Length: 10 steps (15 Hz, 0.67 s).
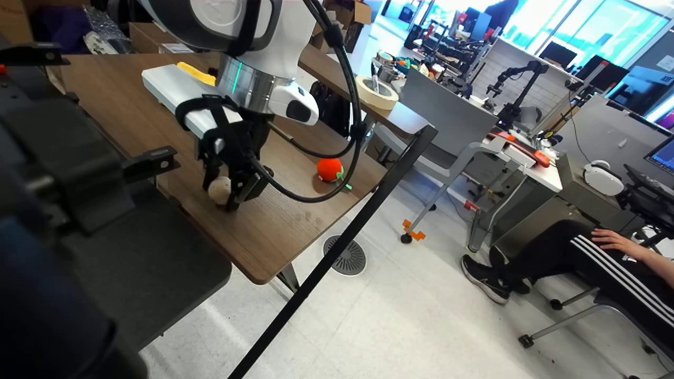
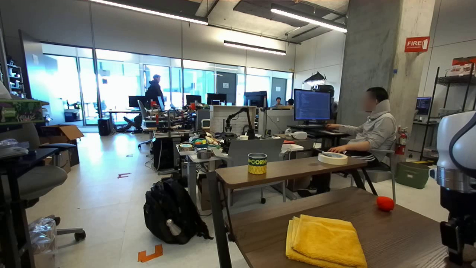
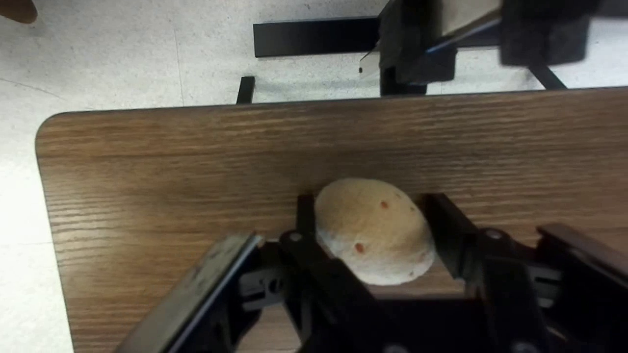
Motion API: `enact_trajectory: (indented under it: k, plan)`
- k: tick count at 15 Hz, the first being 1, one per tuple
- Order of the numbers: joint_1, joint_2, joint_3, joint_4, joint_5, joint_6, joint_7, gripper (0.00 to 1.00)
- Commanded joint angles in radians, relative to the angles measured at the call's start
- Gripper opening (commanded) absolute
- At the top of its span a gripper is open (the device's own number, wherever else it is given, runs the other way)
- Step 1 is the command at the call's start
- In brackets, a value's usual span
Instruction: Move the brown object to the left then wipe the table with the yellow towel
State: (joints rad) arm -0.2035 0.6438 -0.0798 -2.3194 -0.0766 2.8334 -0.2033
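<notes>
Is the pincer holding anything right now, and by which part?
The pincer has its fingers at opposite sides of the tan lump; whether they actually grip it, I can't tell.

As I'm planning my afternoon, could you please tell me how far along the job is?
Done, it seems: the reach, with the jaws on both sides of the tan lump. In hand: grasping or moving it, though a firm grip isn't certain. Remaining: the wiping, since the yellow towel lies folded on the table.
</notes>
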Motion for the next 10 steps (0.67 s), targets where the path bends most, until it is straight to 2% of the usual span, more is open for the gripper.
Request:
enact_trajectory:
  k: [1, 3, 5, 7, 10]
  plan:
    - [-0.007, -0.032, 0.004, -0.033, -0.011, 0.018, -0.015, 0.28]
    - [-0.005, -0.034, 0.003, -0.036, -0.013, 0.017, -0.015, 0.12]
    - [-0.014, -0.044, 0.011, -0.042, -0.01, 0.015, -0.023, 0.02]
    - [-0.029, -0.054, 0.03, -0.042, 0.0, 0.006, -0.038, 0.04]
    - [-0.037, -0.075, 0.091, -0.011, 0.024, -0.086, -0.064, 0.04]
